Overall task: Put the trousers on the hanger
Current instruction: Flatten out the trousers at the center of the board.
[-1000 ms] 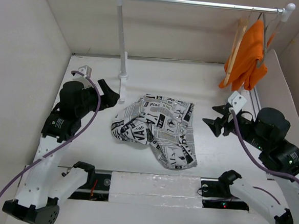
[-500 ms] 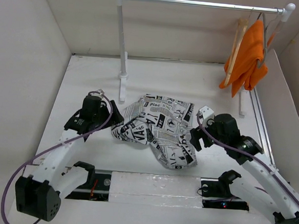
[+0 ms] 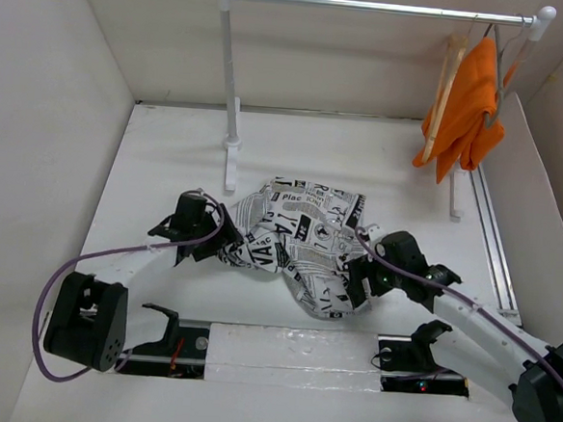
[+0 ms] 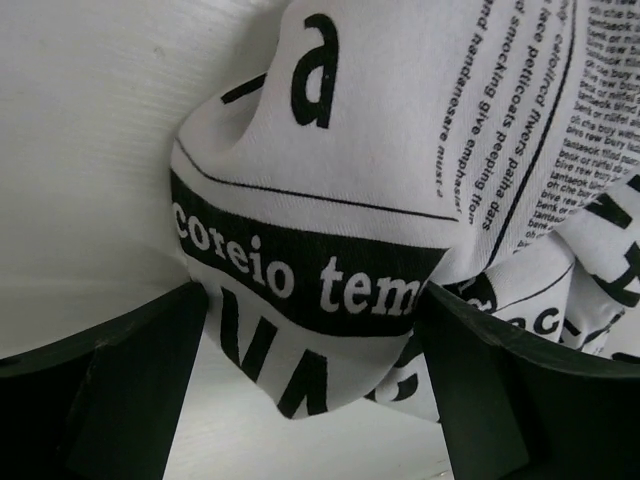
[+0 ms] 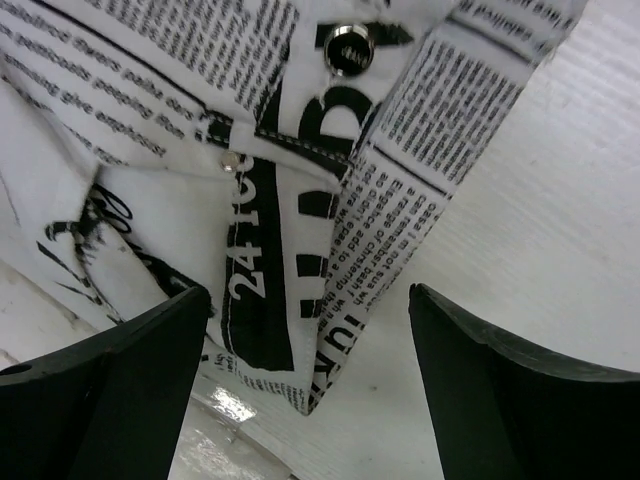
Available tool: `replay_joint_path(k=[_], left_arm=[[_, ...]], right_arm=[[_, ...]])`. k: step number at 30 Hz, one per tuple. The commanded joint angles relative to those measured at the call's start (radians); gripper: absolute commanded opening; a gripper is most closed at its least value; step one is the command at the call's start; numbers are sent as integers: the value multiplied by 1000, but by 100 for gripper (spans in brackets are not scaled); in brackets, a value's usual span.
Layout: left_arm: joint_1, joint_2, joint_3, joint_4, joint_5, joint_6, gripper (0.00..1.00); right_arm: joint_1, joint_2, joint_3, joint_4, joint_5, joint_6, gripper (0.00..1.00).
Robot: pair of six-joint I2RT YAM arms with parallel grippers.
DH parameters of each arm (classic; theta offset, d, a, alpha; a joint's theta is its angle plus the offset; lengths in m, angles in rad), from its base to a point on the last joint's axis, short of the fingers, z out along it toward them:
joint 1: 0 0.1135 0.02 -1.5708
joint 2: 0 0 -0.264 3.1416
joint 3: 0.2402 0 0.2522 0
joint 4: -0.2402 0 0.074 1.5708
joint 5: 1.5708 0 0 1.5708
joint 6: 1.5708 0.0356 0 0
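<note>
The trousers (image 3: 296, 253) lie crumpled at the centre of the table (image 3: 169, 165). The left gripper (image 3: 223, 248) is at their left edge, jaws wide, with a fabric fold filling the gap between them. The right gripper (image 3: 354, 282) is at their right edge, jaws wide around a hem. The hanger (image 3: 447, 78) hangs on the rail (image 3: 373, 4), far right, well apart from the trousers.

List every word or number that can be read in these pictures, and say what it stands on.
"coreio tem": white on a black band of the trousers, left wrist view.
"24": white on black, same trousers, right wrist view.
"Plac": top view, same trousers.
Fine column print: too small to read surely.
</note>
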Motion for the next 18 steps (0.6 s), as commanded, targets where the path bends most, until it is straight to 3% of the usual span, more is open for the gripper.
replay_joint_path(k=[1,4,6,7,10,13,14,16,18], left_arm=[[-76,35,-10,112,-16,-41,81],[-150,104,25,136,-59,-72,66],[-159,124,44,144,-75,-92,43],[-159,125,56,144,-93,-98,23],[-159,82,123,52,-167,-89,0],[-159,2,192,-31,-268,-53,0],[-159,-44,276,-125,-318,-29,0],[-159,-84,313,-163,-374,0,0],[-159,-141,438,-278,-433,40,0]], right_arm=[[8,-10,-55,108,-50,75,86],[8,-28,-121,149,-93,111,81],[8,-57,-154,164,-113,130,71],[8,-68,-157,171,-120,131,67],[8,-99,-151,192,-162,133,52],[8,-117,-81,136,-179,107,16],[8,-140,5,29,-85,69,0],[8,-192,53,-91,-37,62,0],[8,-261,232,-241,111,55,0]])
